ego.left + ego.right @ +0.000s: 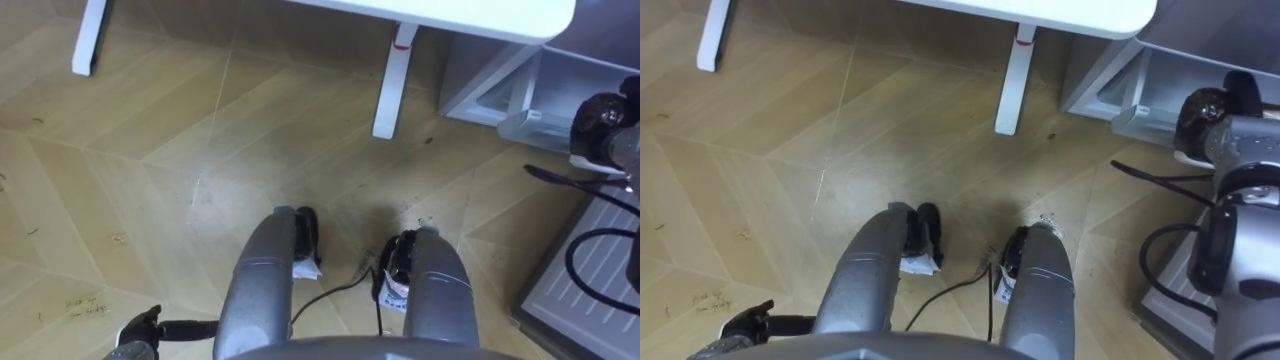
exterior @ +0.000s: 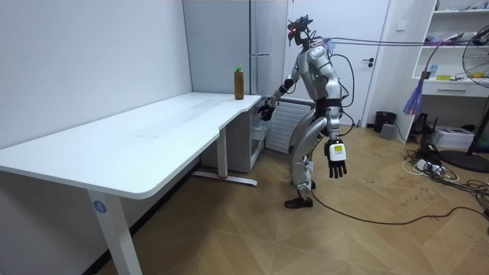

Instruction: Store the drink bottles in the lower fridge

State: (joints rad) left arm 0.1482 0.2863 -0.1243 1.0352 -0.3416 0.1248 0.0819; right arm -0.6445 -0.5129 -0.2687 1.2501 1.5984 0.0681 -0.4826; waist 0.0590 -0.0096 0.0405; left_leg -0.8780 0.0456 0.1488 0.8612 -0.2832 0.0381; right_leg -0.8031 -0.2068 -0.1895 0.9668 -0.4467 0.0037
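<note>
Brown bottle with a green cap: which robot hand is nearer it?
Right. The right hand is raised at the white table, close to the brown bottle; the left hand hangs low, farther off.

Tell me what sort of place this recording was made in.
Probably an office or lab room, not a real kitchen: a long white desk, a tall grey fridge in the corner beyond it, and wall shelves beside a standing fan, on a wood floor.
</note>
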